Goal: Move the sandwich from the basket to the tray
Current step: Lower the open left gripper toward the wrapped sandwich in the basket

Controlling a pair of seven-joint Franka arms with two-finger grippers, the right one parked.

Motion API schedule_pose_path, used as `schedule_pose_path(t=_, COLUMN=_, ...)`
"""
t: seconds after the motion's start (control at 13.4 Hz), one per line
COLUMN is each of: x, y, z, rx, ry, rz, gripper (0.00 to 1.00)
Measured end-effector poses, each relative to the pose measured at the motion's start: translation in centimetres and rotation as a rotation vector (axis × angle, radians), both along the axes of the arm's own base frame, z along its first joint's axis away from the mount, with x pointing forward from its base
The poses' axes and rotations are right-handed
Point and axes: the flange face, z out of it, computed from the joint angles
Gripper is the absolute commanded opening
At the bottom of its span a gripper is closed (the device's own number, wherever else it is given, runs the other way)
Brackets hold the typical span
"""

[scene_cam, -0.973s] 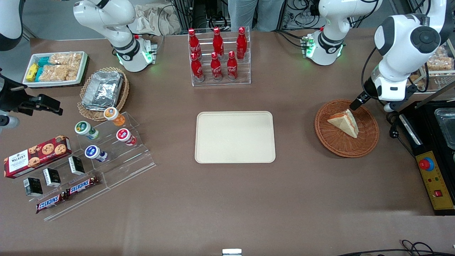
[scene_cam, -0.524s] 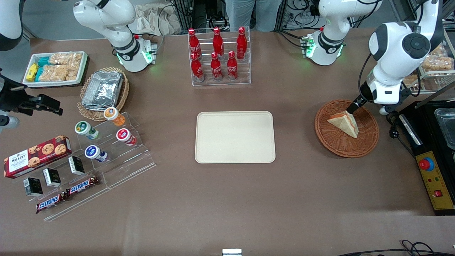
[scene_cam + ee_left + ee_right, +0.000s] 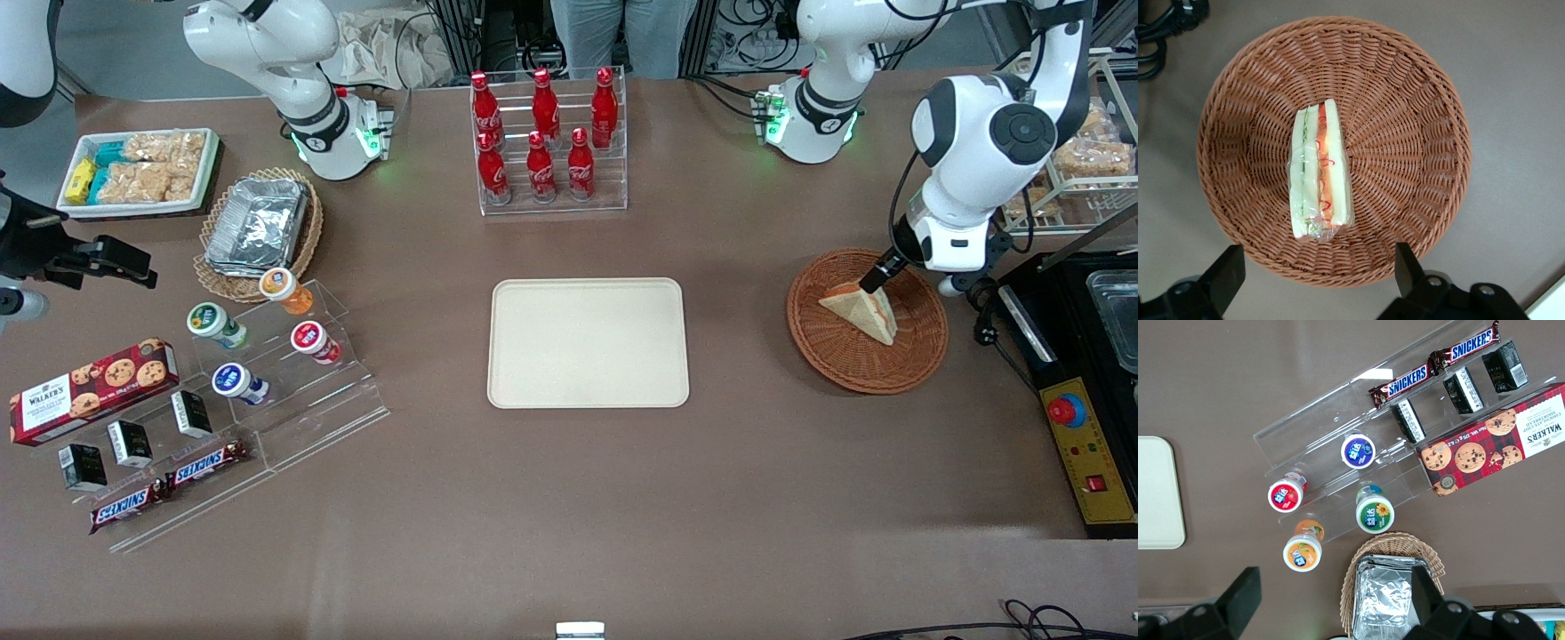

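"SNICKERS" is printed in blue on two brown bars (image 3: 1430, 365) lying on the lowest step of the clear stepped stand (image 3: 1338, 420). Beside that stand, the red tartan cookie box (image 3: 1495, 443) reads "WALKERS" and "CHOCOLATE CHIP". The red bottles (image 3: 538, 133) in the clear rack carry white Coca-Cola script. The small round lids (image 3: 1358, 451) on the stand bear marks too small to read.

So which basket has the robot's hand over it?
The reddish-brown basket holding the sandwich. The open gripper hangs above it. The lighter basket holds a foil container instead.
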Motion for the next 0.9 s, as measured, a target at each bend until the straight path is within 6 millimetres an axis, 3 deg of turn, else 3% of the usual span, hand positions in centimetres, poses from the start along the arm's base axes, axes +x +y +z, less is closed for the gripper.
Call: schedule_pose_path(t=0.9, x=-0.7, y=0.1, z=-4.7, rx=-0.009, ry=-0.002, rz=-0.001, gripper=1.0)
